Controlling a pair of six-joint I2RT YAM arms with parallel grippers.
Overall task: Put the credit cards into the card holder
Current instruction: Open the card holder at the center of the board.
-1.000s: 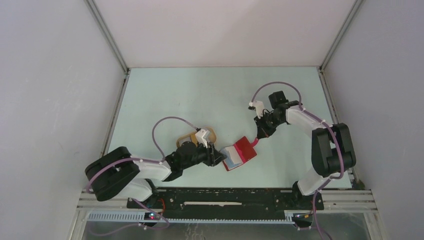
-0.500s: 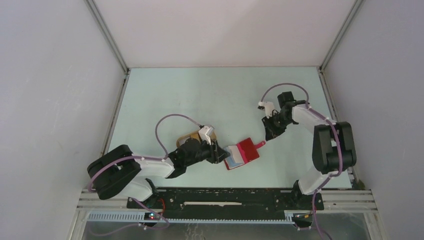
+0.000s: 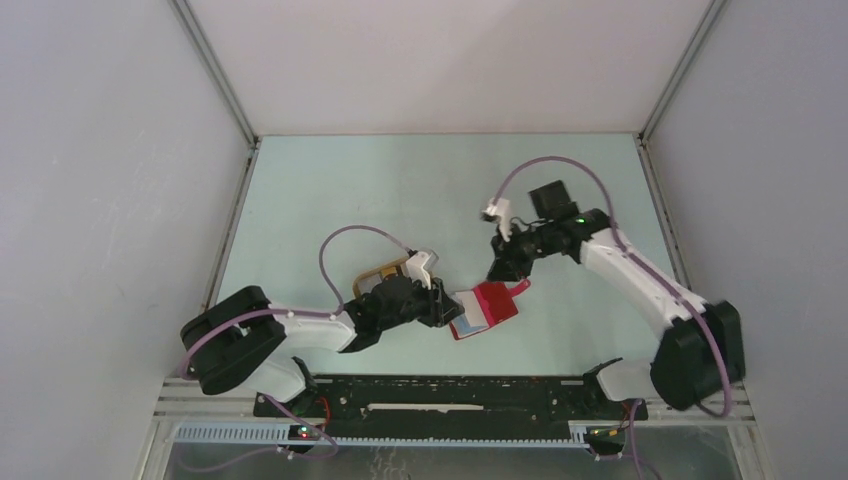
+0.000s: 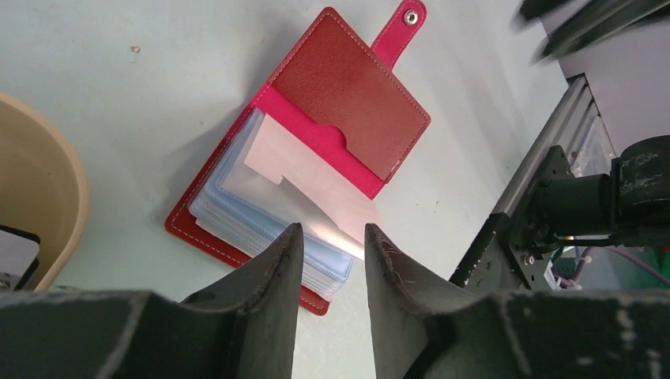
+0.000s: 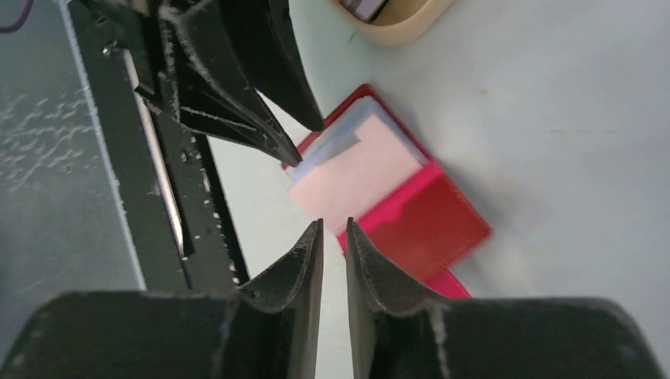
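Note:
The red card holder [image 3: 490, 303] lies open on the table, its flap [image 4: 348, 95] and snap tab [image 4: 403, 24] spread flat. A pale plastic sleeve of the holder lies over the grey-blue pockets [image 4: 237, 213], with no card in them yet. My left gripper [image 4: 332, 233] is open at the holder's near edge, and the holder's plastic sleeves lie just beyond its tips. My right gripper [image 5: 333, 225] hovers above the holder [image 5: 430, 225] with a narrow gap between its jaws, holding nothing. In the right wrist view the left gripper [image 5: 310, 144] touches the pocket edge.
A beige oval tray [image 3: 380, 272] stands just left of the holder, behind the left gripper; a dark-edged card [image 4: 12, 253] lies in the tray [image 4: 55, 181]. The black mounting rail [image 3: 450, 395] runs along the near table edge.
My right gripper has let go of the snap tab, opened slightly and swung left to a spot above the holder. The left gripper has nudged forward against the pockets.

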